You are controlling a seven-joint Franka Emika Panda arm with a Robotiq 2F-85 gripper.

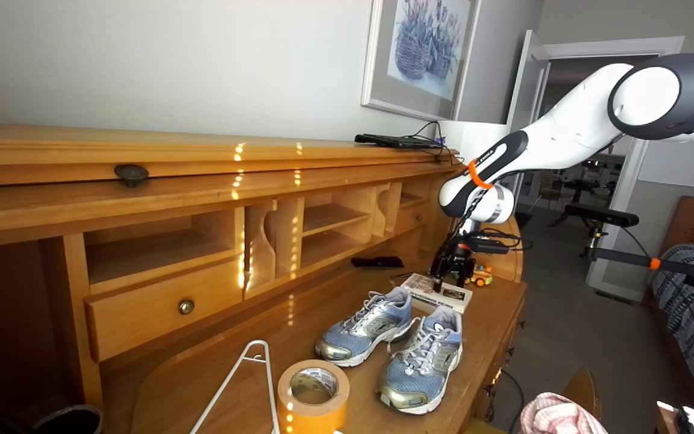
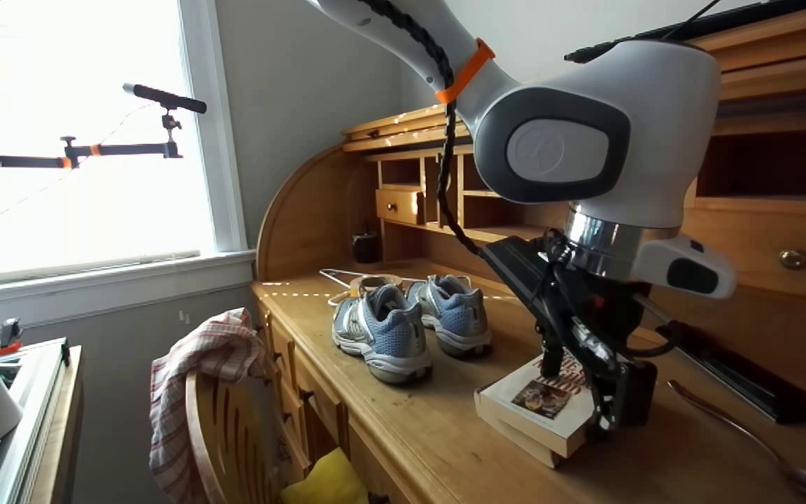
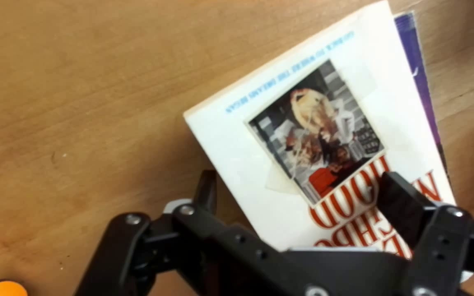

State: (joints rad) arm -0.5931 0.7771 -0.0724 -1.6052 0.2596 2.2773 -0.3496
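Observation:
My gripper (image 3: 298,181) is open, pointing down over a white paperback book (image 3: 228,152) with red lettering and a small picture. In the wrist view, one finger is beyond the book's left edge and the other is over its cover. Whether that finger touches the cover is unclear. A second book (image 3: 420,74) with a purple edge lies under the white one, slightly turned. In both exterior views the gripper (image 1: 449,283) (image 2: 581,392) is at the white book (image 1: 420,290) (image 2: 508,402). The gripper holds nothing that I can see.
A pair of blue-grey sneakers (image 1: 371,328) (image 2: 382,332) stands beside the books on the wooden desk. Orange tape (image 1: 314,401), a white hanger (image 1: 267,380), a spoon (image 2: 732,427), a black object (image 2: 739,371) and a toy vehicle (image 1: 481,276) also lie there. Cubbyholes (image 1: 335,226) rise behind.

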